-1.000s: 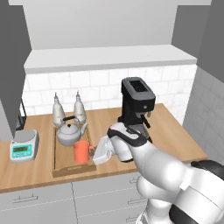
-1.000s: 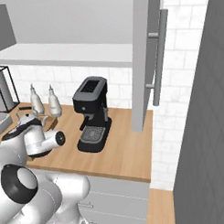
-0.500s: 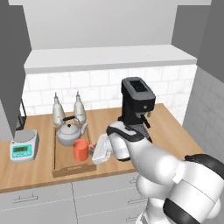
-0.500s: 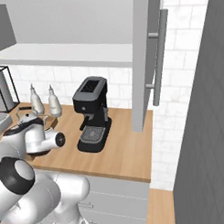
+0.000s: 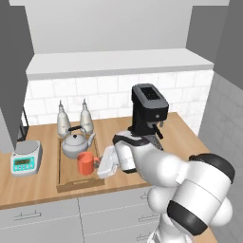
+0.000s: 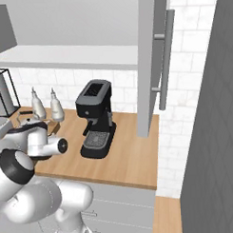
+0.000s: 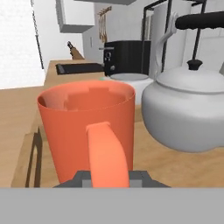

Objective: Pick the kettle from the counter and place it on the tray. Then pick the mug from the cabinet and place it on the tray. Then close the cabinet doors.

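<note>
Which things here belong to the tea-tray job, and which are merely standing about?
Job: kettle, mug, tray, counter, cabinet door.
Standing about: coffee machine, scale, two bottles.

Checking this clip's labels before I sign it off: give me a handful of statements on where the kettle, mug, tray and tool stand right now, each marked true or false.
1. The kettle sits on the tray. True.
2. The mug is still on the cabinet shelf. False: it is over the tray, in front of the kettle.
3. The tool is shut on the mug's handle. True: the hand view shows the orange handle between the fingertips.
4. The mug lies tipped on its side. False: it is upright, its mouth facing up.
5. The coffee machine stands on the tray. False: it stands on the counter, to the tray's right.
6. The cabinet door on the right is open. True.
</note>
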### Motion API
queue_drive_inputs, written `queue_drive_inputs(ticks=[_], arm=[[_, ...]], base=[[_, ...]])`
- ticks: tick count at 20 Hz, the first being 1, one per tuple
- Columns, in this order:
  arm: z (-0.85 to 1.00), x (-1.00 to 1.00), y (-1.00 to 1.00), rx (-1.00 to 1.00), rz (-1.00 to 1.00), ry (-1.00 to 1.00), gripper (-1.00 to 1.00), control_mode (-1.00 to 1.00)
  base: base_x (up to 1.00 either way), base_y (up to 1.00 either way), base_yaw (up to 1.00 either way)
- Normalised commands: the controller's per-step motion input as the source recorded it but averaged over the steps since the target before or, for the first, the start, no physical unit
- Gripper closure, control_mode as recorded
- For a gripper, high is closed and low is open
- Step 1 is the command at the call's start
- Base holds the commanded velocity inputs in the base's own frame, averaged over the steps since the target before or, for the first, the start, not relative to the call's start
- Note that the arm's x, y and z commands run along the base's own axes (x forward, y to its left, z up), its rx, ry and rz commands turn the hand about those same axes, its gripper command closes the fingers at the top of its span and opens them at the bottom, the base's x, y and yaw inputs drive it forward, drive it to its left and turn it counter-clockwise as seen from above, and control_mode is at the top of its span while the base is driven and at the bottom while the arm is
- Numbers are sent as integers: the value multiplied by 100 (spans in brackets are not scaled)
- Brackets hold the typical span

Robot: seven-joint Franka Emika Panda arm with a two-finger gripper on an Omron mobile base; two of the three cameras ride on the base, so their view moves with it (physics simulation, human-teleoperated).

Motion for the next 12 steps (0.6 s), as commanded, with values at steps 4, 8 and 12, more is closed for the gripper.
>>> queue_drive_inputs(ticks=[4,8,12], arm=[[-12,0,11,0,0,0,100,-100],[-8,0,6,0,0,0,100,-100],[-11,4,7,0,0,0,100,-100]], base=[[0,0,0],[0,0,0],[0,0,0]])
